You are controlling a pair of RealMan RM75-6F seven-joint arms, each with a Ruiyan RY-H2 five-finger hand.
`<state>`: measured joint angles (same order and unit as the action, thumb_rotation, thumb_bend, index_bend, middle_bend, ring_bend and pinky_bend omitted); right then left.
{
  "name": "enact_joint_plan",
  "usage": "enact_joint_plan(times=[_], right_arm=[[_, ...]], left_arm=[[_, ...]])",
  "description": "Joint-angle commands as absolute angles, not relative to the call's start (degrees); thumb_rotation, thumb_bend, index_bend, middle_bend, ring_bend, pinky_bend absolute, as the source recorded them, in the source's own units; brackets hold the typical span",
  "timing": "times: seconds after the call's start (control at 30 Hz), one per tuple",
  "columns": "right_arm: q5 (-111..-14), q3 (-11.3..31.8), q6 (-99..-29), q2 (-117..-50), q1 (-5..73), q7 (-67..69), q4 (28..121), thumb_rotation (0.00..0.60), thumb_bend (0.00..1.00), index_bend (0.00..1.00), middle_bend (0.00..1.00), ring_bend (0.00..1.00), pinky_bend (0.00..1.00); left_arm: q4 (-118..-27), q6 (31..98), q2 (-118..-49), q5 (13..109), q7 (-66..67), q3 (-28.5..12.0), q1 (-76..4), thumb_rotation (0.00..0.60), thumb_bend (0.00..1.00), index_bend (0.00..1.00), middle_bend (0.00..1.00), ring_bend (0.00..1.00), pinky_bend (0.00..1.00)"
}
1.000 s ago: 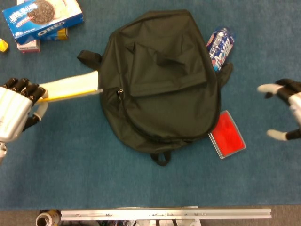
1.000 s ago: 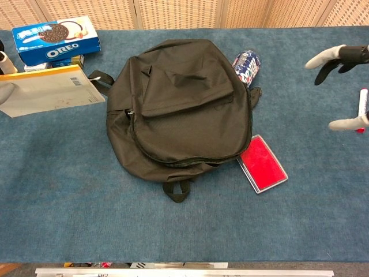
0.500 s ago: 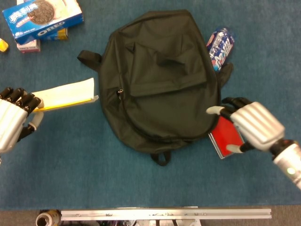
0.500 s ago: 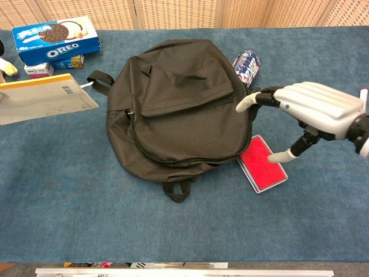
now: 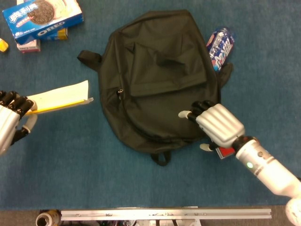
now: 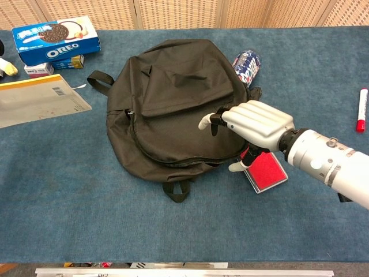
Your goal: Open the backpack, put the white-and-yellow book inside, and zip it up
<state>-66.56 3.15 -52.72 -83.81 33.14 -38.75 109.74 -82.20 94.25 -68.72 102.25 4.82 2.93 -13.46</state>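
The black backpack lies flat and unzipped in the middle of the blue table, its zipper pull on the left side. My left hand grips the left end of the white-and-yellow book, which sits apart from the backpack's left side. The chest view shows the book at the left edge and the backpack in the centre. My right hand is over the backpack's lower right part, fingers spread and holding nothing. In the chest view the right hand has its fingertips above the front panel.
A red case lies partly under my right hand beside the backpack. A blue can lies at the backpack's upper right. An Oreo box sits at the back left. A red marker lies at the far right.
My right hand swept in from the far right, over the red case and onto the backpack's lower right. My left hand drew the book leftward, away from the backpack.
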Motion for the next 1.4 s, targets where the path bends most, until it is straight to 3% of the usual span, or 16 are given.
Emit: enact_joint_plan(times=[0.03, 0.93, 1.0, 1.13, 1.2, 1.4], right_arm=[[-65.35, 3.22, -53.43, -86.00, 34.42, -40.33, 107.80, 0.600, 0.00, 0.24, 0.36, 0.17, 0.24], [-60.85, 1.85, -56.41, -94.64, 39.57, -44.34, 101.26, 0.600, 0.01, 0.24, 0.36, 0.17, 0.24], [-60.88, 1.78, -56.80, -95.23, 39.86, -45.02, 100.60, 0.600, 0.08, 0.24, 0.36, 0.17, 0.24], [-60.93, 1.89, -57.97, -96.10, 40.19, -46.10, 99.00, 0.600, 0.41, 0.24, 0.36, 0.17, 0.24], [-60.38, 2.16, -58.17, -96.38, 40.41, -46.30, 98.28, 0.600, 0.51, 0.24, 0.36, 0.18, 0.24], [-59.61, 3.11, -59.15, -97.16, 40.86, -46.30, 96.51, 0.600, 0.64, 0.28, 0.36, 0.18, 0.28]], left_arm=[[-82.11, 94.38, -68.71, 102.32, 4.62, 2.83, -13.25, 0.600, 0.39, 0.74, 0.61, 0.47, 0.50], [-81.57, 94.36, -68.57, 103.09, 3.35, 1.84, -12.26, 0.600, 0.39, 0.74, 0.60, 0.47, 0.50], [-81.58, 94.41, -68.52, 103.10, 3.23, 1.80, -12.18, 0.600, 0.39, 0.74, 0.60, 0.47, 0.50], [-81.37, 94.20, -68.45, 103.02, 3.06, 1.81, -12.06, 0.600, 0.39, 0.74, 0.60, 0.47, 0.50], [-81.28, 94.16, -68.42, 103.04, 2.93, 1.77, -12.03, 0.600, 0.39, 0.74, 0.60, 0.47, 0.50], [-81.18, 94.48, -68.28, 103.19, 2.46, 1.63, -11.84, 0.600, 0.39, 0.74, 0.60, 0.47, 0.50]])
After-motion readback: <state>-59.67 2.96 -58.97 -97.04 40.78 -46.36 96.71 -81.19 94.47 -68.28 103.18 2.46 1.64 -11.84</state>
